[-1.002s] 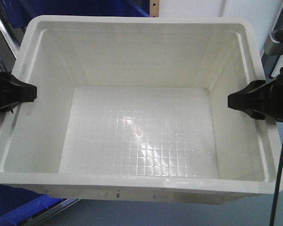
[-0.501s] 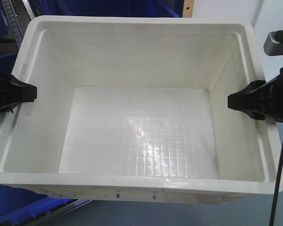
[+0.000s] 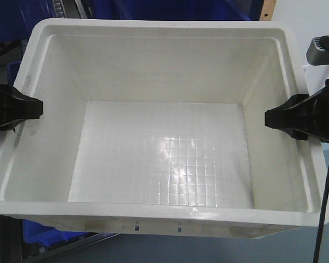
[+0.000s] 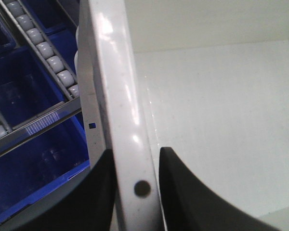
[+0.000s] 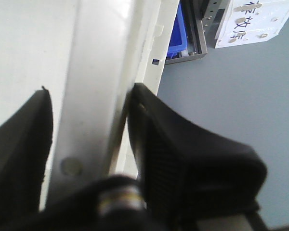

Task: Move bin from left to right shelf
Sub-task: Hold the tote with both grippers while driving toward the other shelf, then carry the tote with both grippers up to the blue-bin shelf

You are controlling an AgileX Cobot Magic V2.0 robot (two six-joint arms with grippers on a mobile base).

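The white translucent bin (image 3: pixel 164 60) fills the front view, empty, with its grid floor showing. It hangs between my two arms. My left gripper (image 3: pixel 27 108) is shut on the bin's left rim (image 4: pixel 120 110), one black finger outside and one inside the wall. On the opposite side, my right gripper (image 3: pixel 279 118) clamps the right rim (image 5: pixel 94 86) in the same way. In the left wrist view the left gripper (image 4: pixel 136 166) pinches the rim just beside a dark dot. The right gripper (image 5: pixel 89 113) straddles the rim in the right wrist view.
Dark blue crates (image 3: pixel 170 8) stand behind the bin and more blue crates (image 4: pixel 19 91) sit below its left side. A roller track (image 4: pixel 43 48) of the shelf runs under the left rim. Grey floor (image 5: pixel 241 96) and a labelled white box (image 5: pixel 250 19) lie to the right.
The bin and both grippers keep the same place in the front view. The background has slid to the right, so the blue crates and the shelf post stand further right than before.
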